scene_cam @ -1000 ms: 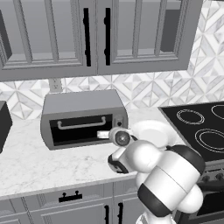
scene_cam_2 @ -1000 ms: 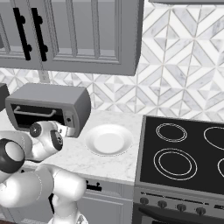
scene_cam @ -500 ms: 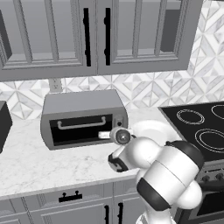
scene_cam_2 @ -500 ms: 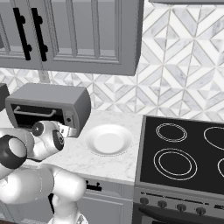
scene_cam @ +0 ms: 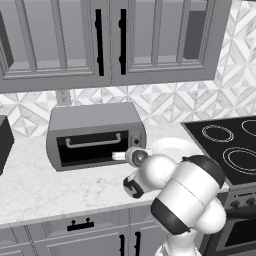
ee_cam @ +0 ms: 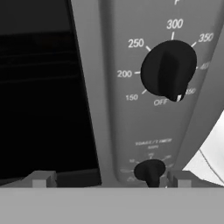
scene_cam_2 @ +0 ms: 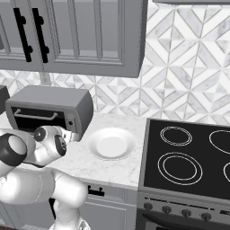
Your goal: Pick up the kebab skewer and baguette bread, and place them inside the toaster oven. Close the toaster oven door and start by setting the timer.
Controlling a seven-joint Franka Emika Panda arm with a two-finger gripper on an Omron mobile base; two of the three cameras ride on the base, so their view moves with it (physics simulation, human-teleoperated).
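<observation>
The grey toaster oven stands on the counter with its dark glass door shut and the silver bar handle across the top. My gripper hovers right at the oven's lower right front, by the knob panel. In the hand view the gripper is open, with the fingertips spread wide. The small timer knob sits low between them, near the right tip. The big temperature knob is above it. From the right, the gripper is in front of the toaster oven. The kebab skewer and baguette bread are out of view.
A white plate lies on the marble counter just right of the oven, partly behind my arm. A black stove top is further right. A black appliance stands at the far left, with wall cabinets overhead.
The arm's elbow has swung slightly while the hand stays at the oven's knob panel. The gripper remains open and the door remains shut.
</observation>
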